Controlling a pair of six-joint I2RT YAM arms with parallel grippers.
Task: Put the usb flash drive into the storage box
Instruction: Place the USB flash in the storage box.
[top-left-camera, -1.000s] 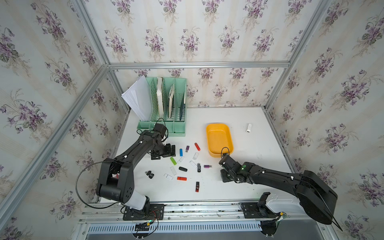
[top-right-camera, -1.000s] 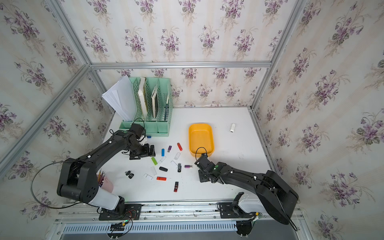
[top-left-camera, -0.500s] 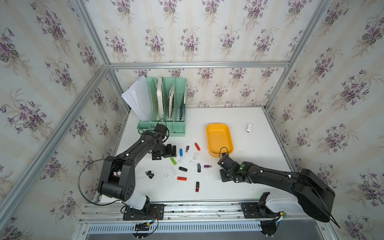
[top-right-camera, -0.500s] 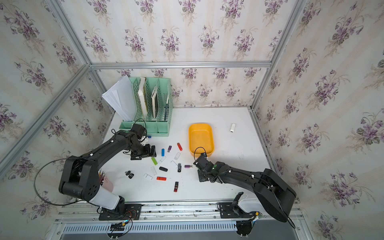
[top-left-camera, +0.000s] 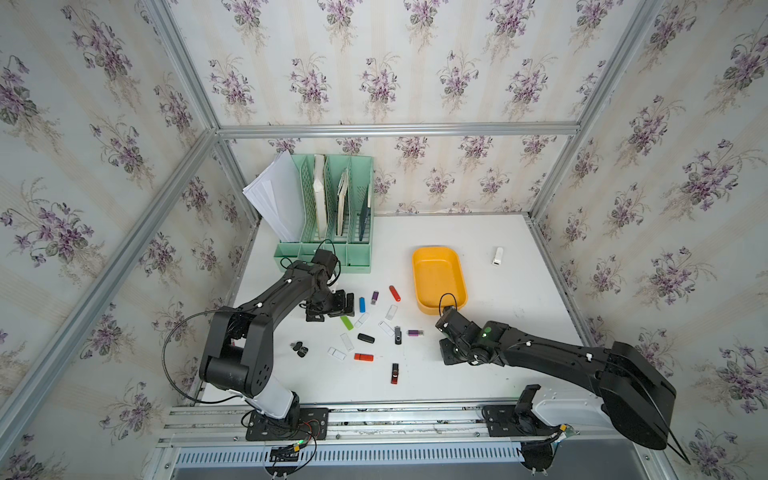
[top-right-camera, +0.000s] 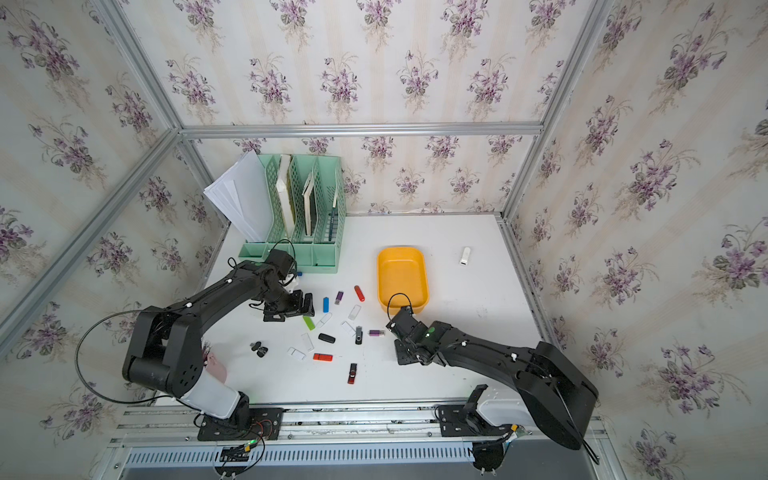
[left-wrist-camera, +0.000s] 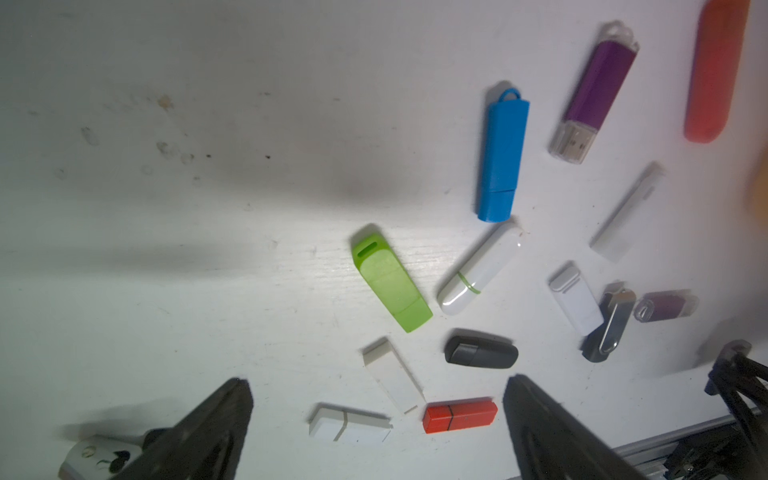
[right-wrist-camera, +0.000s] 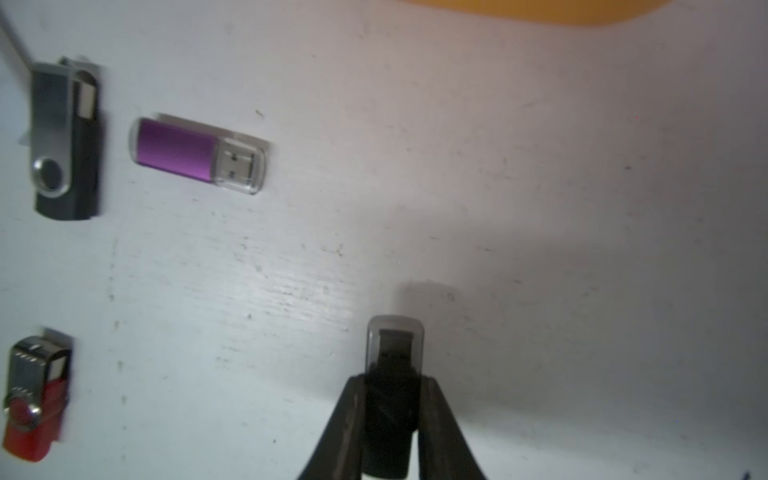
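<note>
My right hand (right-wrist-camera: 393, 380) is clamped on the black flash drive (right-wrist-camera: 395, 345). It pinches only the back end, so the clear-capped front sticks out past my fingertips (right-wrist-camera: 343, 419) unsupported. That is my first worry: with so short a hold, a quick swing or a bump could twist the drive in the grip or let it slide out.

It hangs low over the table (right-wrist-camera: 540, 249), its shadow close beneath, so a flat move could drag the cap along the surface. The purple drive (right-wrist-camera: 195, 156) and the black swivel drive (right-wrist-camera: 62, 141) lie off to one side, clear of my path, I think.

Just beyond sits the yellow storage box (top-left-camera: 438, 274), empty. I must clear its near rim; coming in too low would knock the cap on it or shove the box away. My wrist cable (top-left-camera: 448, 294) loops over that same rim and might catch.

Farther off, my left hand (left-wrist-camera: 376, 380) hovers wide open, holding nothing, over the scattered drives near the green drive (left-wrist-camera: 390, 278). If both arms head for the box together, they could meet.
</note>
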